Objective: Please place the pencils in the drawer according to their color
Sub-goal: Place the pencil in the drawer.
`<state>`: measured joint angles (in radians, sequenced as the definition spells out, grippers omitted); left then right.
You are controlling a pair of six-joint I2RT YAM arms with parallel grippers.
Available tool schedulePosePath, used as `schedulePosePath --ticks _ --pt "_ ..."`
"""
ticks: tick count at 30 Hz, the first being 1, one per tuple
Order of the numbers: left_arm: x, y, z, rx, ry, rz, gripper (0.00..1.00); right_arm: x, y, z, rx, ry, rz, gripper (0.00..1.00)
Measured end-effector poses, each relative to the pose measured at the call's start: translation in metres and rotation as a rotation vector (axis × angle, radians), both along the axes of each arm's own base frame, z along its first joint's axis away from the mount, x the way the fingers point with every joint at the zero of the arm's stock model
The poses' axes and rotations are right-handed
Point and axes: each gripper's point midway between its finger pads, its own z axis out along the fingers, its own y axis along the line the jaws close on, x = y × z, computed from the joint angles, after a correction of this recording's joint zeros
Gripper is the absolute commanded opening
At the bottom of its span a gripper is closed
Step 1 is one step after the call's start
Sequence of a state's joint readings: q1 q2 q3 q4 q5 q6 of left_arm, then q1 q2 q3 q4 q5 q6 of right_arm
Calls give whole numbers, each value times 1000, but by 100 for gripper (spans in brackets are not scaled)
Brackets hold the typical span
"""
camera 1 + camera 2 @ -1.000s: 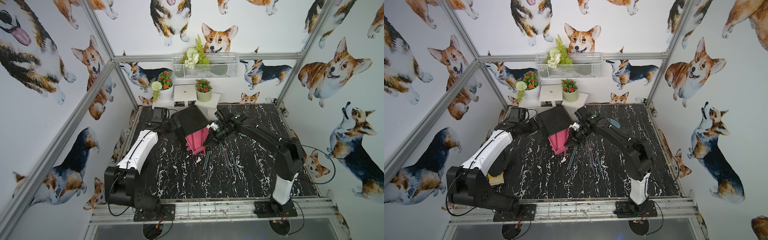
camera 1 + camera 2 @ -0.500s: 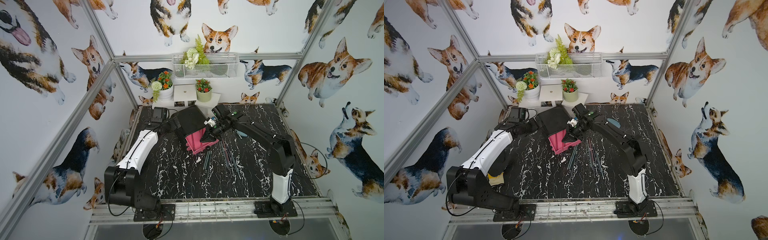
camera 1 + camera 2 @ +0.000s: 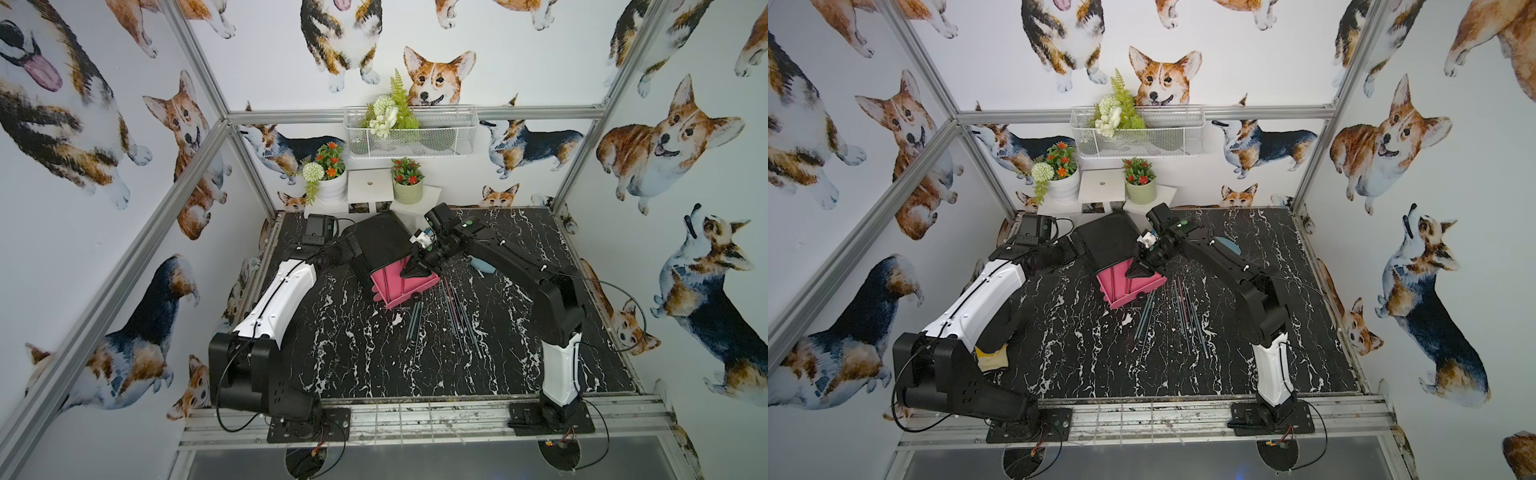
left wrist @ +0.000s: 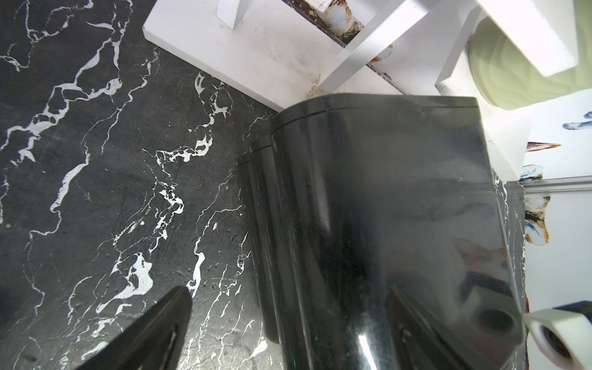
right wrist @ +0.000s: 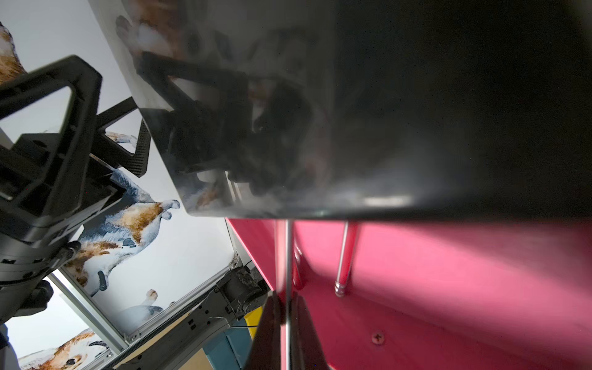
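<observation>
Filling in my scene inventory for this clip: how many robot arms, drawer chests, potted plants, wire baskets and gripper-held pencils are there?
Robot arms: 2, the left arm and the right arm
Drawer chest: 1
Potted plants: 2, a white pot and a green pot
Wire basket: 1
Held pencil: 1, in the right gripper
Total: 7

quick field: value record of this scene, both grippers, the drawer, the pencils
left gripper: open, beside the black chest
right gripper: shut on a held pencil, over the pink drawer
pink drawer: pulled open
held pencil: thin stick, colour unclear
inside drawer: at least one more, the lying pencil
loose pencils: on the table by the drawer front, teal, reddish and dark
</observation>
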<state>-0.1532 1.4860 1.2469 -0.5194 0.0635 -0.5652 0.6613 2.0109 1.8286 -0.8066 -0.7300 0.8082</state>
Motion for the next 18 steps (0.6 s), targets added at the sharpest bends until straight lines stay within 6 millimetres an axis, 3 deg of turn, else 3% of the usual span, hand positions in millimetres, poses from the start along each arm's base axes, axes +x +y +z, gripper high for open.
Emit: schedulePosePath --ticks 8,18 --pt "0 -1 0 -5 1 -4 100 7 5 2 10 -9 -7 22" --pt "0 -1 0 -5 0 -4 100 5 2 9 5 -27 -10 24"
